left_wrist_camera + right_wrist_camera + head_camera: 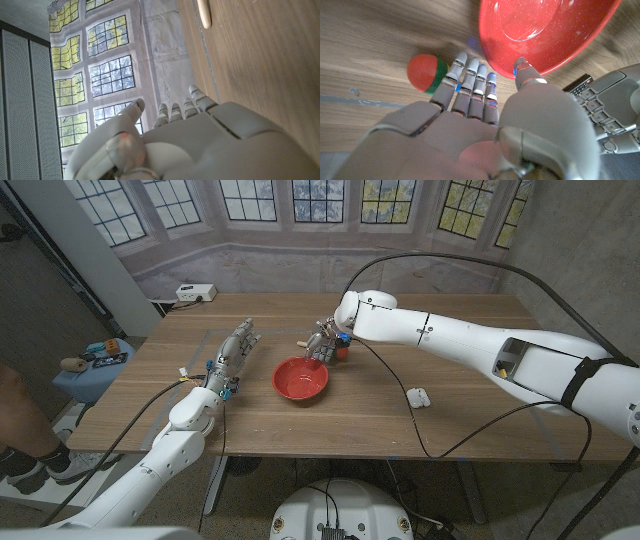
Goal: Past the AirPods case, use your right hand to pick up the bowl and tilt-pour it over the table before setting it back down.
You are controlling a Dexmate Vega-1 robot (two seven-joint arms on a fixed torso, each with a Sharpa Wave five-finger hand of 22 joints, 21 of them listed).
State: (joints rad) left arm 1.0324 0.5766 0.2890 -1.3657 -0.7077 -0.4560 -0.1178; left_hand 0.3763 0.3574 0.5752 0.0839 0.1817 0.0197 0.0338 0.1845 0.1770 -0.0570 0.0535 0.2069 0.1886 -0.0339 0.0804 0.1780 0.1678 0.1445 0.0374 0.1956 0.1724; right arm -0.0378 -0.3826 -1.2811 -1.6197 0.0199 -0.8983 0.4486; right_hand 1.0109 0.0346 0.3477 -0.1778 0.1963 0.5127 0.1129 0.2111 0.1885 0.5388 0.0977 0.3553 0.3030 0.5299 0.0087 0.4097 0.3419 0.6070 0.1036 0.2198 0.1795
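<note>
Nearest the camera in the head view, the left arm comes in from the lower left corner, and the left hand stands left of centre with its fingers stretched out together and nothing in it; the left wrist view shows the left hand the same way, fingers straight beside the wooden table, with a pale stick-like thing lying on the wood at the frame's top. To the right of centre, a small white AirPods case lies on the table just under the white right arm that sweeps in from the right edge. In the middle of the frame sits the red bowl, upright on the wood. Just beyond its upper right rim is the right hand, at the bowl's edge. The right wrist view shows the right hand with its fingers straight and close together on the outside of the bowl and the thumb at the rim, so it looks narrow but not closed on anything I can be sure of. A red and green ball rests just beside those fingers. At the far upper left of the table stands a small white box.
</note>
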